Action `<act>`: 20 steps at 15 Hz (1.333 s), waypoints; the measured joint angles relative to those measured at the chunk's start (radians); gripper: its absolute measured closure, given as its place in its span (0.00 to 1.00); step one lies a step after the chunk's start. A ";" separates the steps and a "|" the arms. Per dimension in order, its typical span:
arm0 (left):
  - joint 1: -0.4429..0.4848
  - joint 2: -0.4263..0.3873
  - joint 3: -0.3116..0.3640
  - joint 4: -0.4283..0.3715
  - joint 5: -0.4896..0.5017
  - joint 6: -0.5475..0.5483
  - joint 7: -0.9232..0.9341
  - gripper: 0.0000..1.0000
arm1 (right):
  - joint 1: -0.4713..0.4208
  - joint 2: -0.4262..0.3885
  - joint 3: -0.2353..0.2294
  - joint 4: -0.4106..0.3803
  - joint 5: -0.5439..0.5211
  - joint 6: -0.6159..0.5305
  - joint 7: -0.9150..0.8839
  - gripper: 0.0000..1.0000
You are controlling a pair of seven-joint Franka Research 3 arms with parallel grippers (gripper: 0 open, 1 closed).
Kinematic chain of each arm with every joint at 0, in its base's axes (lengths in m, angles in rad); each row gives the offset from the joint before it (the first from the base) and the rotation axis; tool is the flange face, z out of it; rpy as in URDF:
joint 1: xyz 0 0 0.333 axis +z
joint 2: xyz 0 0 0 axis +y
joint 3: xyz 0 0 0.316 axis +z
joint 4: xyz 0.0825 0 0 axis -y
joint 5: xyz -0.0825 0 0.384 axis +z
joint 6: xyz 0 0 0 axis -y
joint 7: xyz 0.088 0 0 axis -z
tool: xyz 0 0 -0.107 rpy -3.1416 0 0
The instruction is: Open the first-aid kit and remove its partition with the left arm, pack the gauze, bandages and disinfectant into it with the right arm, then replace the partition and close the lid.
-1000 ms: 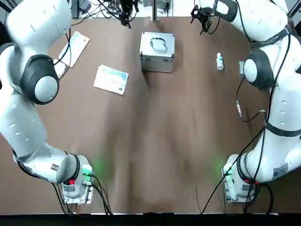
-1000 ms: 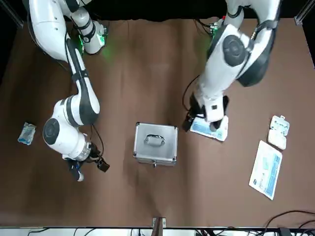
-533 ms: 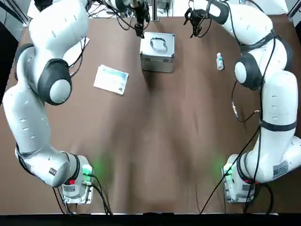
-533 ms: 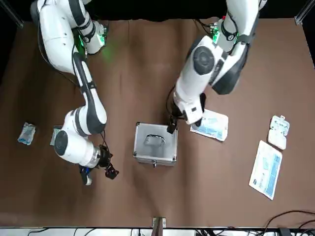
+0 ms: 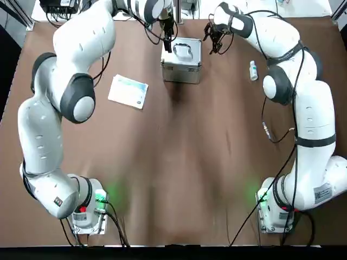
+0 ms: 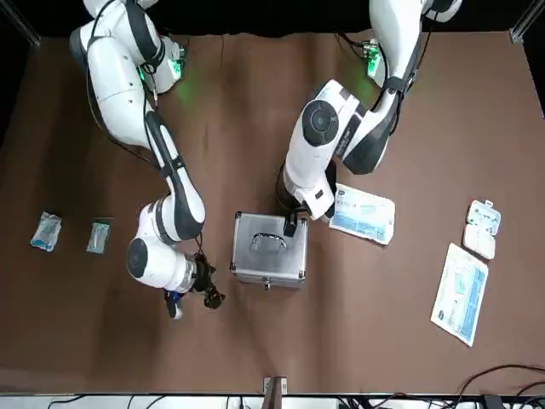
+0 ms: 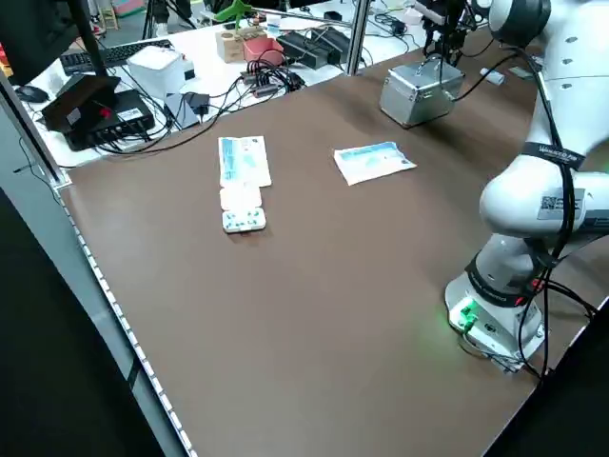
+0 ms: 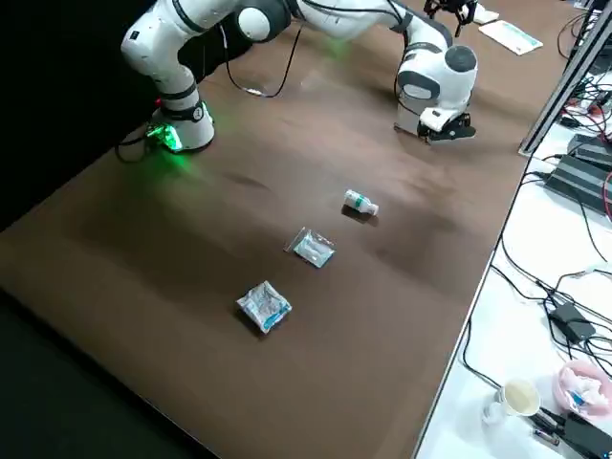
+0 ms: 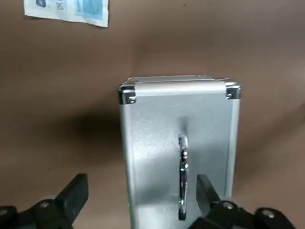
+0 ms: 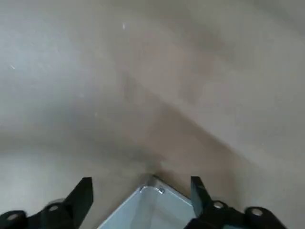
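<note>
"As you look out from the two green-lit bases, what comes first?"

"The left arm [image 5: 46, 130] and the right arm [image 5: 317, 122], both reaching toward the far side. Short of the case lies a flat packet [image 5: 128, 91], white with pale blue print."

"And on the right?"

"Two small packets, one whitish and blue [image 6: 47, 232], one clear-edged [image 6: 98, 237], side by side but apart. The disinfectant [image 5: 254, 71] (a tiny thing, really) lies on its side between them and the case."

"On the left?"

"A white plastic box [image 6: 483, 228], flat on the table, with a long printed pack [image 6: 461, 294] at its far end."

"Where's the first-aid kit?"

"Near the middle of the far side: the silver case [image 5: 181, 60], lid closed, handle [image 5: 182, 51] on top. The left gripper [image 9: 143, 180] hangs over its left part, fingers spread and empty."

"The other one?"

"The right gripper [image 10: 142, 182] is off the case's right side, also open, nothing between its fingers."

"Farthest of all?"

"A white bench [image 7: 205, 71] past the table's edge, strewn with black cables [image 7: 271, 74]."
</note>
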 joint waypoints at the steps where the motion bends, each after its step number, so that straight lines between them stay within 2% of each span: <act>1: -0.023 0.007 0.028 0.009 0.000 0.001 -0.001 0.00 | 0.001 0.006 0.010 0.001 0.000 -0.002 0.000 0.11; 2: -0.042 0.016 0.047 0.017 0.000 0.001 -0.001 0.00 | 0.002 0.010 0.019 0.003 0.000 -0.015 0.001 0.12; 3: -0.052 0.026 0.055 0.023 0.000 0.002 -0.001 0.00 | 0.003 0.012 0.027 0.005 0.001 -0.040 0.002 0.19; 8: -0.071 0.059 0.055 0.028 0.000 0.006 0.004 0.00 | 0.000 0.014 0.049 0.011 0.035 -0.082 0.003 0.25; 16: -0.073 0.080 0.059 0.039 0.000 0.062 0.024 0.00 | -0.009 0.019 0.060 0.021 0.043 -0.098 0.005 0.25; 20: -0.080 0.098 0.059 0.042 0.000 0.078 0.028 0.00 | -0.022 0.020 0.075 0.024 0.100 -0.099 0.009 0.26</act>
